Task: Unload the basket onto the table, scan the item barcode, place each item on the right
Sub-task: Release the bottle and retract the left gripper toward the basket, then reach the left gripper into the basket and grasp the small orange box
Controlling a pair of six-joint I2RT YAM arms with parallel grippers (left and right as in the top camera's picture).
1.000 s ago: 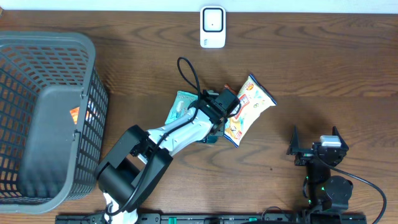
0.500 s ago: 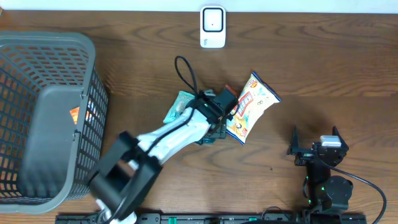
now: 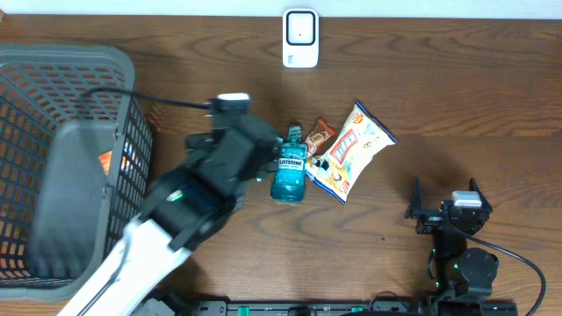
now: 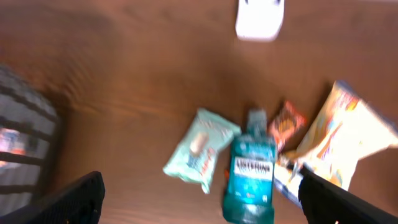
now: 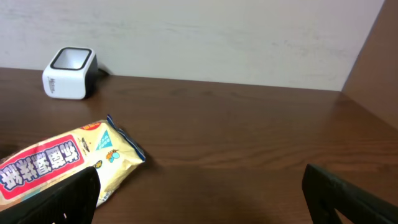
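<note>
Teal plastic is on show now: the mouthwash bottle [image 3: 289,167], which a second ago lay hidden under the left arm, lies label-up on the desk [image 3: 457,88], to the right of the raised left claw [image 4: 199,196]. That claw was partly closed low among the goods a second ago. Since then it has spread wide, lifted up and drawn back toward the basket [image 3: 66,61], and it carries nothing.

Just beside the bottle, nearer the claw, lies the pale green packet [image 4: 200,148]. The small brown packet [image 3: 320,136] and the yellow snack bag [image 3: 354,151] lie a little ahead of the claw and off to one side. The bag has slid slightly away from where it lay a second ago, so the claw probably nudged or let go of it as it opened.

The white scanner [image 3: 300,38] stands well ahead of the claw at the far edge of the desk, apart from every item.

The right claw [image 5: 199,186] has not moved. It is spread wide and empty, parked near the front edge with the snack bag ahead of it.

By my reading, no item is in hand or near the scanner, so the scan is yet to be made. A fresh pick is needed first. Which item is meant I cannot tell.
</note>
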